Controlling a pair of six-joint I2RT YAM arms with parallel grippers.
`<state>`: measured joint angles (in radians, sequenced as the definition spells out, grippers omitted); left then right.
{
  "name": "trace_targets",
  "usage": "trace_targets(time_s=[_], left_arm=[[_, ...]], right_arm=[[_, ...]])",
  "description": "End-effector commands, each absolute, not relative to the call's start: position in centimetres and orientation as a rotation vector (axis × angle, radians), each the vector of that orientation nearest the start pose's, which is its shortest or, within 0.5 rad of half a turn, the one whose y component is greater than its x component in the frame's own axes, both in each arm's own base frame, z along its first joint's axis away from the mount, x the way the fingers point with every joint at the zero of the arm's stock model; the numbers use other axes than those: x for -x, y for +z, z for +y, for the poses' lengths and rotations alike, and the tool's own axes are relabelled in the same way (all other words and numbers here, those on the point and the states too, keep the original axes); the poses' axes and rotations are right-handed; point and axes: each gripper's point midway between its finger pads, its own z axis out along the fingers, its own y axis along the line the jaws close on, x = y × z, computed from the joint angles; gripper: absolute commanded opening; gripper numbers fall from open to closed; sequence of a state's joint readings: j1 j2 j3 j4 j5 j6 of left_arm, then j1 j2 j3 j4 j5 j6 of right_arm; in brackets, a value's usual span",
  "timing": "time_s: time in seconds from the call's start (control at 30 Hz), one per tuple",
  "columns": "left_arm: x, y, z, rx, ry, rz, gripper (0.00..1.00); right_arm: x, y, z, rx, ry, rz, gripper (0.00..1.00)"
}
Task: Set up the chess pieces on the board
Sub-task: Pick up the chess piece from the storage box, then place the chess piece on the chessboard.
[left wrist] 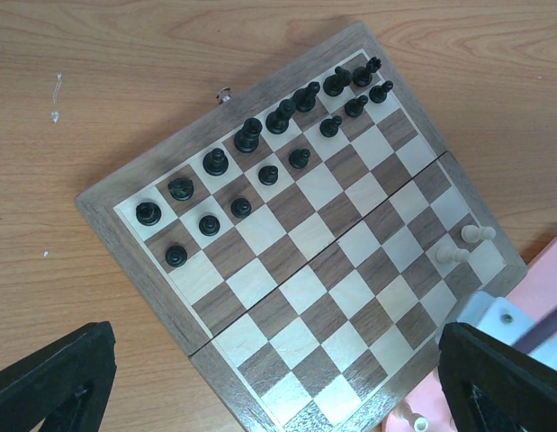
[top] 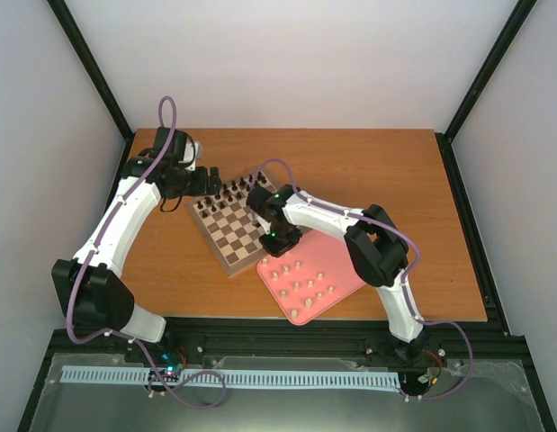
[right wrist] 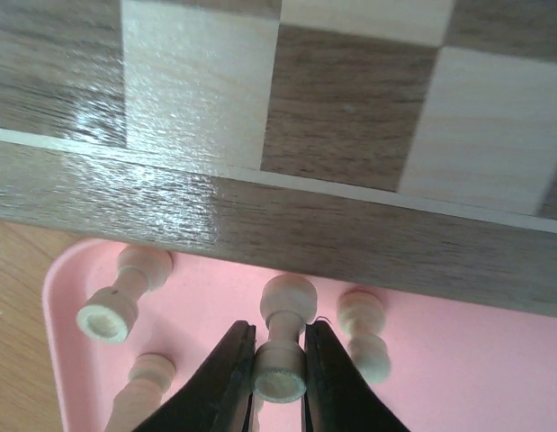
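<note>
The board (top: 226, 236) lies left of centre, with dark pieces (left wrist: 251, 135) in two rows along its far side. Two cream chess pieces (left wrist: 467, 243) stand near its right corner. Several more cream pieces (top: 300, 286) lie on the pink tray (top: 336, 270). My right gripper (top: 280, 241) hangs over the tray's corner beside the board edge (right wrist: 260, 216). There it (right wrist: 280, 337) is shut on a cream pawn (right wrist: 282, 346) whose base faces the camera. My left gripper (left wrist: 278, 387) hovers open above the board (left wrist: 305, 270), its fingers (left wrist: 58, 373) wide apart and holding nothing.
Other cream pawns (right wrist: 125, 297) (right wrist: 363, 337) lie close on either side of the held one on the tray (right wrist: 458, 360). The tray touches the board's near right edge. Bare wooden table (top: 386, 171) stretches to the right and behind.
</note>
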<state>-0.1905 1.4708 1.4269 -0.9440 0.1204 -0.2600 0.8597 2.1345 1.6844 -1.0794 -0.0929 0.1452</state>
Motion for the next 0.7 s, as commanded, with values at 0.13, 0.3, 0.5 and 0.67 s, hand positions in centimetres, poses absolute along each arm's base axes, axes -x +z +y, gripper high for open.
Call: trace_targets(time_s=[0.13,0.3,0.5,0.67], left_arm=[[-36.7,22.5,-9.0,0.049,-0.329,2.573,1.00],[-36.7,22.5,-9.0,0.050,-0.333,2.571,1.00],[-36.6,22.4,-8.9,0.048,-0.324,2.574,1.00],[-36.6,22.4,-8.9,0.046,-0.318,2.574,1.00]], right_arm=[[-28.6,12.4,33.7,0.982,0.199,2.775,0.13],[-31.0,13.4,31.8,0.848,0.198,2.796,0.13],[-33.9,12.4,28.9,0.737,0.157,2.834,0.13],[-35.7,11.2,27.6,0.699,0.142,2.858,0.13]])
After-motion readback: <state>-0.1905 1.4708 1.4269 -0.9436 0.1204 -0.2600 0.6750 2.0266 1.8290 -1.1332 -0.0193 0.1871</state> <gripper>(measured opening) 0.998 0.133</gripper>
